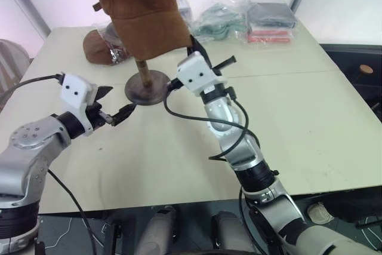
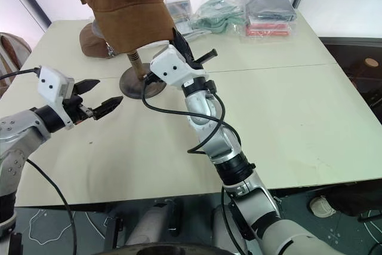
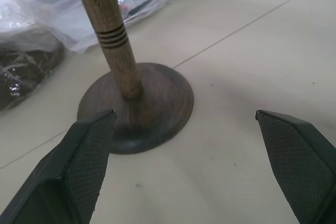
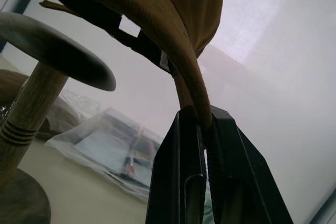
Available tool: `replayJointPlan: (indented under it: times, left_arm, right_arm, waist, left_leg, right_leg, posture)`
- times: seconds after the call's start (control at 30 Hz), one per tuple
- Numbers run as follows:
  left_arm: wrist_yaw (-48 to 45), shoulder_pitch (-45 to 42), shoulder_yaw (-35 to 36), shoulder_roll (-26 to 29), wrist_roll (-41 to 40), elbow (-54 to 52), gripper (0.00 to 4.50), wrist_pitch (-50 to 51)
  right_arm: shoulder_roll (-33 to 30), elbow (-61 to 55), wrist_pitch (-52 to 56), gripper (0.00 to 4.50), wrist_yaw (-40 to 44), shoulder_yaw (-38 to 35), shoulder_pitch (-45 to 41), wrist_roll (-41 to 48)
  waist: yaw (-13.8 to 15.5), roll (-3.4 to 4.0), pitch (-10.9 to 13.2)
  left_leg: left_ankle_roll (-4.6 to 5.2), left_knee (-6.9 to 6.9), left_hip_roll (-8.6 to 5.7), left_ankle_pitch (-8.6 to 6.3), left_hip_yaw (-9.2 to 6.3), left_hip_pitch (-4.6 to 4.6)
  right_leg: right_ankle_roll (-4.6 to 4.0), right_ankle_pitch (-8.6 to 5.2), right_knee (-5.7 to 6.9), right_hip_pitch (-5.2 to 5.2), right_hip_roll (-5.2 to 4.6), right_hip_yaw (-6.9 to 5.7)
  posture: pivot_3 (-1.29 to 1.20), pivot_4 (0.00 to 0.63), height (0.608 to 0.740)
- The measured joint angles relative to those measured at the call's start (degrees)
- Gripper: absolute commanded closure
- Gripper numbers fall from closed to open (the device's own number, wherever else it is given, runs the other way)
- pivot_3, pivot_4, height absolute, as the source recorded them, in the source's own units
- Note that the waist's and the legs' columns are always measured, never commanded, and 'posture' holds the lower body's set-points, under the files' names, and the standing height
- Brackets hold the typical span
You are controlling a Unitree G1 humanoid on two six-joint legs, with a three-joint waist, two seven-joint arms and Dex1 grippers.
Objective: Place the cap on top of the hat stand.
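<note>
Progress: we hold the cap (image 1: 143, 10) at top centre, over the stand (image 1: 147, 85) but not seated | right gripper (image 4: 202, 124) pinching cap's rim | left gripper (image 3: 186, 150) spread wide near stand's base | still to do: lower cap onto dome, release.

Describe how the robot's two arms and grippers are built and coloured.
Both arms are silver-grey metal with black joints. Each wrist carries a white box with two small dark dots and a loose black cable. The left gripper and right gripper have two black fingers; the left's pads are cross-hatched.
</note>
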Motion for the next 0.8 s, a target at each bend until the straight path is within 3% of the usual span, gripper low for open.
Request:
replayJointPlan:
  times: [0.37,0.8]
  left_arm:
    - [1.15,6.04,7.82,1.57,-0.12,-2.79,0.0,0.68]
    - [2.17,6.45,8.16,1.59,-0.51,-3.72,0.0,1.38]
  right_arm:
    - [5.46,9.47,-3.7,4.45,-4.61,3.74,-2.56,-1.26]
    - [6.69,12.58,1.88,4.45,-8.38,5.86,-3.58,-4.28]
  waist:
    - [-0.05,-0.01,-0.01]
    - [-0.08,-0.05,-0.03]
  left_leg:
    - [-0.04,-0.09,0.11,0.02,-0.04,0.01]
    - [-0.08,-0.17,0.13,0.04,-0.07,0.01]
  right_leg:
    - [-0.12,0.02,0.0,-0.06,0.2,0.02]
    - [-0.16,0.02,0.01,-0.1,0.22,0.01]
  posture:
    - [0.0,0.15,0.74]
    - [0.0,0.15,0.74]
